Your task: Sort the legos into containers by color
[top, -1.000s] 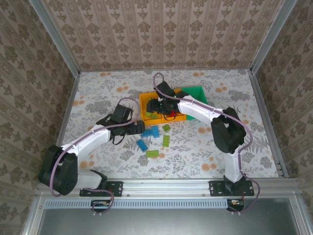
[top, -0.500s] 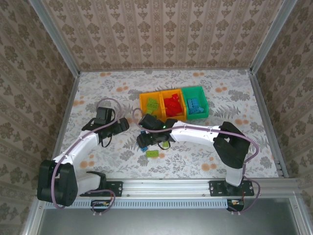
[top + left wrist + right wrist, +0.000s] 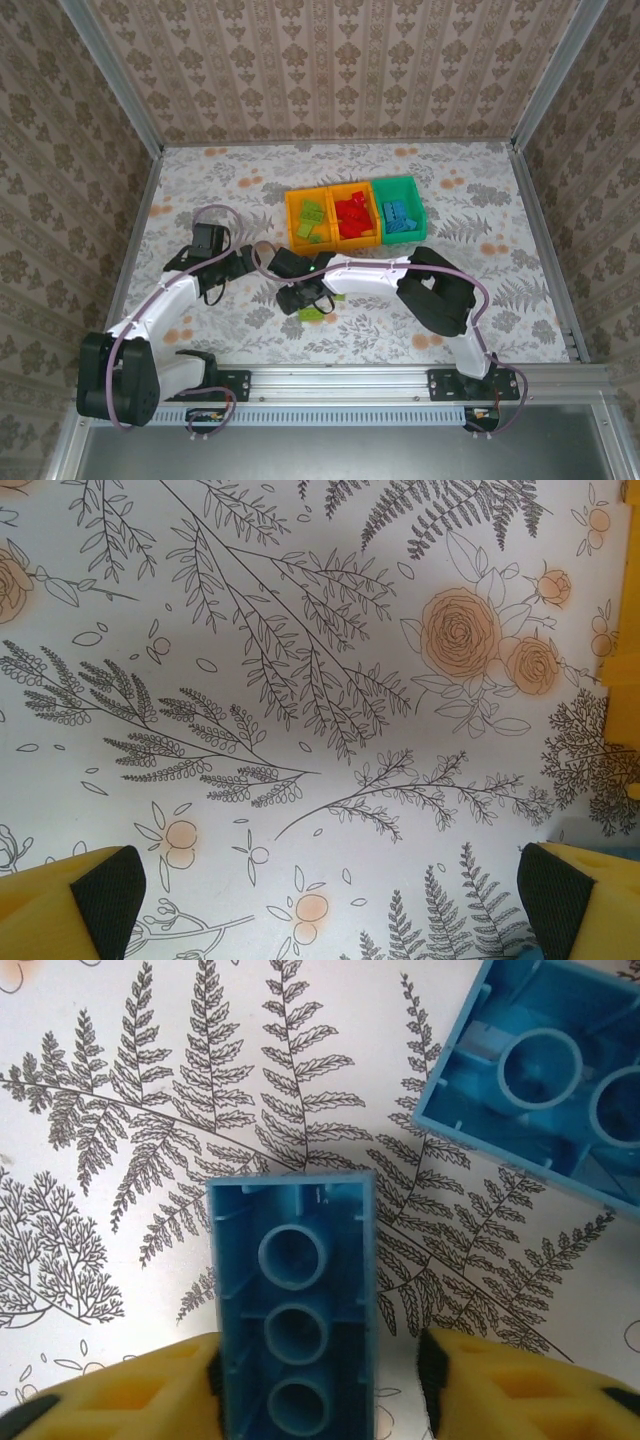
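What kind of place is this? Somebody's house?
Probably a robot test booth, not a house: left arm and right arm bolted to a metal rail, wallpaper panels boxing in a flowery table.

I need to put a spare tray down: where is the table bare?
Bare table lies right of the green bin, and left of the leftmost orange bin. It is crowded in front of them, where the right gripper straddles a blue brick near a green brick.

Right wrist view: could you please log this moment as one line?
right gripper open, straddling upturned blue brick | left gripper open above table
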Controlling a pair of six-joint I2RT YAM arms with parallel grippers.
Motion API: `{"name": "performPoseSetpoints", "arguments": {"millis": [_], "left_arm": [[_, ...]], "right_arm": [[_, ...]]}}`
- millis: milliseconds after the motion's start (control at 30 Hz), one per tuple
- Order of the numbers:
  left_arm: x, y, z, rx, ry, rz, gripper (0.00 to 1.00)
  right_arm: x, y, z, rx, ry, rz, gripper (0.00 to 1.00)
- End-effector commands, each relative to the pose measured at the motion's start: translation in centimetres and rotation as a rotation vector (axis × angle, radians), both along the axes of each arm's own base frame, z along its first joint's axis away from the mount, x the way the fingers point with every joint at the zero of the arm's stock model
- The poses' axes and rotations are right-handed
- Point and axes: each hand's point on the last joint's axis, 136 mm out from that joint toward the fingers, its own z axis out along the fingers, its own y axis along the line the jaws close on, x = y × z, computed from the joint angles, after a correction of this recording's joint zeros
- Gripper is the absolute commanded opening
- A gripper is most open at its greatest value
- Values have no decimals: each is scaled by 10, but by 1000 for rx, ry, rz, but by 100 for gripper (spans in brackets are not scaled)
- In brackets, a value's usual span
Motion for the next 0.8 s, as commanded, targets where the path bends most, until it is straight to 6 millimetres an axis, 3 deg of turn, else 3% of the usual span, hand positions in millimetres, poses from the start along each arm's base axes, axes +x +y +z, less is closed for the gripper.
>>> {"name": "performPoseSetpoints", "arguments": {"millis": [0,133,267,333,433,500,667,767], "left_arm": [[-5,2,-1,-9,8,3,100],[-3,1,2,-13,2,1,100],[-1,-2,7,-21,-12,-11,100],[1,-5,9,-28,-22,-20,100],[3,-12,10,-33,-35,-42,100],[5,-18,10,-28,-38,-61,100],[8,-33,7,-18,-30,-106,100],[11,-43,7,-15,-29,-135,100]], "right_arm": [[2,1,1,-34,-22,12,45],[3,1,17,-5,-41,6,33],[13,-3,64,134,-91,-31,32],[26,-14,88,220,-107,-81,32],[54,-51,120,342,-133,-198,32],[77,-90,130,358,-159,-294,32],[127,-192,130,208,-220,-522,32],[151,-236,123,150,-218,-627,32]]}}
